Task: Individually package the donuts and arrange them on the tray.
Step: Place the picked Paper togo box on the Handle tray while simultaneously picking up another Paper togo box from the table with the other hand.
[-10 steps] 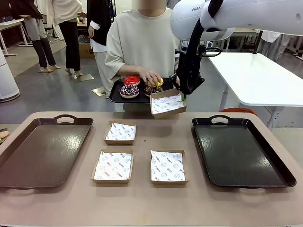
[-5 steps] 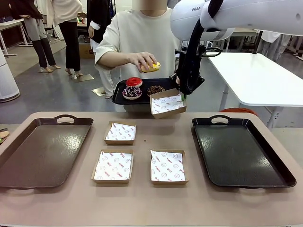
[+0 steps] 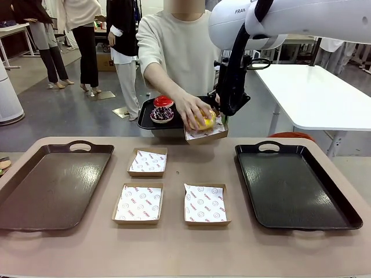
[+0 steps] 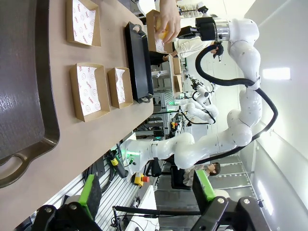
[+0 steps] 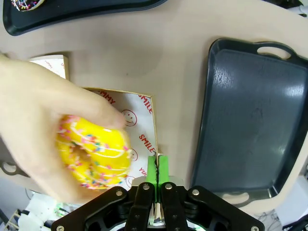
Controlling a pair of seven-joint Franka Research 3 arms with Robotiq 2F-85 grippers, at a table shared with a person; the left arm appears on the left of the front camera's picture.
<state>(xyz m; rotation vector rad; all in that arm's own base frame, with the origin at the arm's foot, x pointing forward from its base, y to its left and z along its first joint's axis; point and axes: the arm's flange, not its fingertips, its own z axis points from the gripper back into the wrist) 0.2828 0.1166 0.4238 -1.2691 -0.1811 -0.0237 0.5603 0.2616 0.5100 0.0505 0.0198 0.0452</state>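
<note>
The right gripper (image 5: 156,166) is pinched tight on the rim of a paper-lined box (image 5: 137,113), held in the air near the tan table's (image 3: 174,249) far edge. A person's hand (image 3: 193,110) holds the yellow donut (image 3: 204,120) just over its paper. The red donut (image 3: 163,101) and the sprinkled donut (image 3: 161,113) sit on the person's black tray (image 3: 146,121). The left gripper (image 4: 147,192) hangs with jaws wide apart, holding nothing. Three more lined boxes (image 3: 147,162) lie between a brown tray (image 3: 52,185) and a dark tray (image 3: 295,185); grey floor and a white table (image 3: 313,92) lie beyond
</note>
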